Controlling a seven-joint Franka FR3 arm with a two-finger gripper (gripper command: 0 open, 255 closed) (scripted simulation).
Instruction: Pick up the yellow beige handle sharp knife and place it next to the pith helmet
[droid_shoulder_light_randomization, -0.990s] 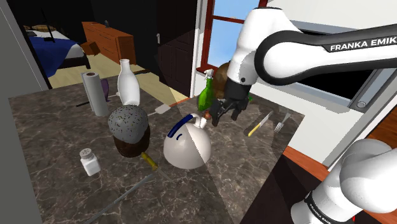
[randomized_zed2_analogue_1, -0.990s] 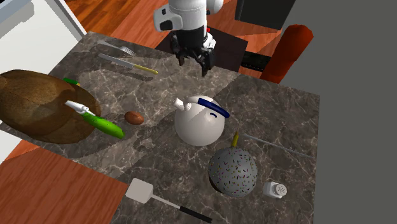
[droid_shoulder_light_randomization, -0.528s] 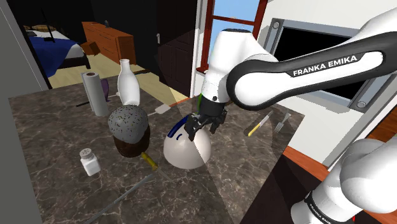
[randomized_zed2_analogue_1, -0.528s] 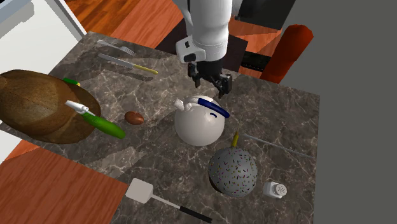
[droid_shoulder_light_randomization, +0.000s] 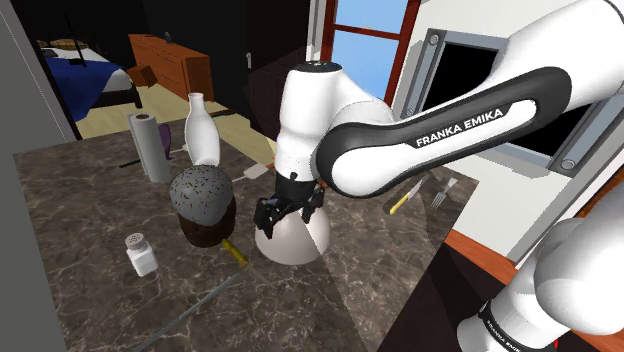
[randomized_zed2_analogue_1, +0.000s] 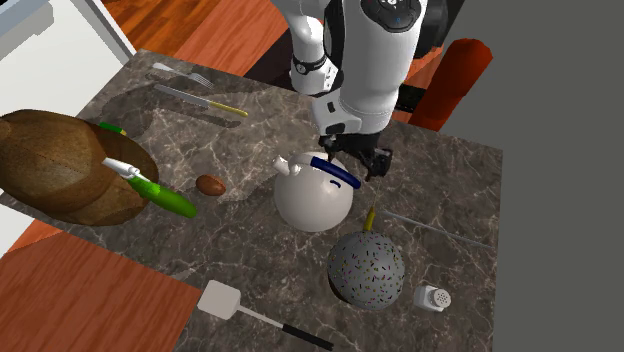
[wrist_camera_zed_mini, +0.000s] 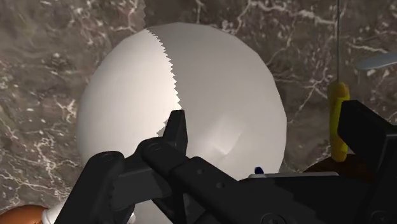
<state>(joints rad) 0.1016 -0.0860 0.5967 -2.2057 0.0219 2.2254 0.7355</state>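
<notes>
The yellow-handled knife (wrist_camera_zed_mini: 338, 121) lies beside the speckled dome (randomized_zed2_analogue_1: 366, 268). That puts it just past the white teapot (wrist_camera_zed_mini: 191, 95) under the gripper (wrist_camera_zed_mini: 261, 118), whose jaws stand apart, and its length looks crosswise to them.

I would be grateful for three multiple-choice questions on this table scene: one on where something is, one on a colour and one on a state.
1. Which thing does the gripper hang above?
A. the spatula
B. the white round pot
C. the paper roll

2. What colour is the pot's handle?
A. red
B. green
C. blue

3. How do the gripper's fingers stand?
A. apart, holding nothing
B. shut on the pot's handle
C. shut on the spatula

Answers:
1 B: the wrist view looks down on the pot's white dome just beyond the fingers.
2 C: the second exterior view shows a dark blue bar across the pot's top.
3 A: the wrist view shows the two fingers apart with nothing clasped between them.
</notes>
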